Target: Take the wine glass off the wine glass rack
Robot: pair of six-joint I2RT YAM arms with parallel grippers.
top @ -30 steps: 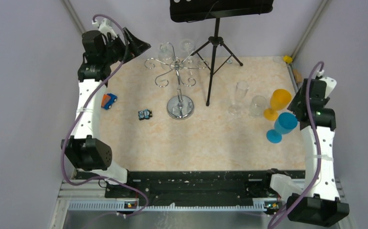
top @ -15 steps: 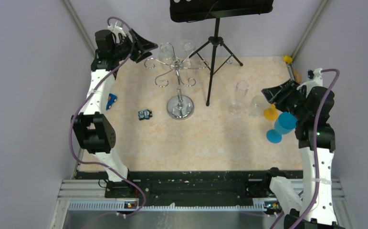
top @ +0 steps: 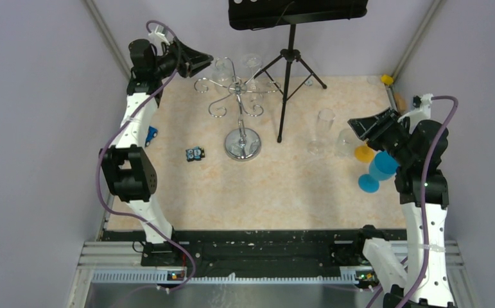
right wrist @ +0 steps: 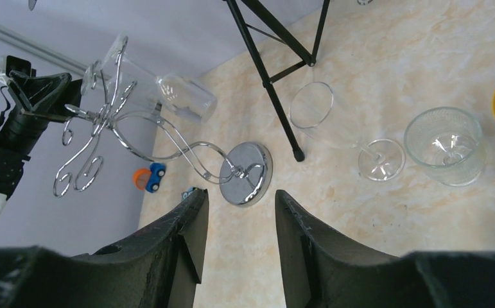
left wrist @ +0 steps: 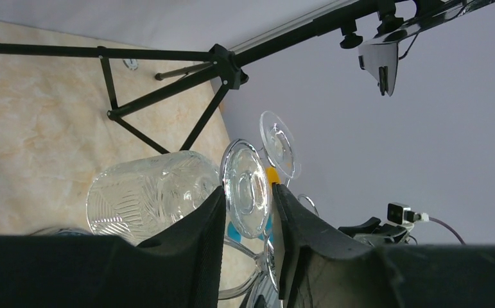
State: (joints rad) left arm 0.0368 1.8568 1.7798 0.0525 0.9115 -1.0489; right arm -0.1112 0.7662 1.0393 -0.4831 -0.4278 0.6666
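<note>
**Left jaws at the hanging glass, with a tripod and a second glass close by**

Your left gripper (top: 209, 63) is up at the far left of the wine glass rack (top: 240, 112), level with its curled hook arms. In the left wrist view the wine glass (left wrist: 148, 192) hangs on the rack with its patterned bowl off to one side of the jaws. Its round foot (left wrist: 248, 187) shows in the gap between the two tips. The jaws stand partly open, the gap hardly wider than the foot as it appears there. You cannot tell from these views whether the pads touch the glass or the foot lies beyond them.

Mind what crowds it. A second clear glass (top: 252, 61) hangs from a neighbouring hook just beside the first. The black tripod (top: 287, 64) rises just right of the rack. One of its legs lands on the surface (top: 264, 192) near the rack's round base, and another slants toward the hooks.

Your right gripper (right wrist: 239, 199) hangs over the right side, jaws partly open with nothing between them. Near it a tall clear flute (top: 323, 128), a patterned clear glass (top: 346, 142), a yellow goblet (top: 362, 153) and a blue goblet (top: 378, 168) stand bunched together. A blue-and-orange toy car (top: 149, 135) and a smaller toy car (top: 194, 153) lie left of the rack's base.
</note>
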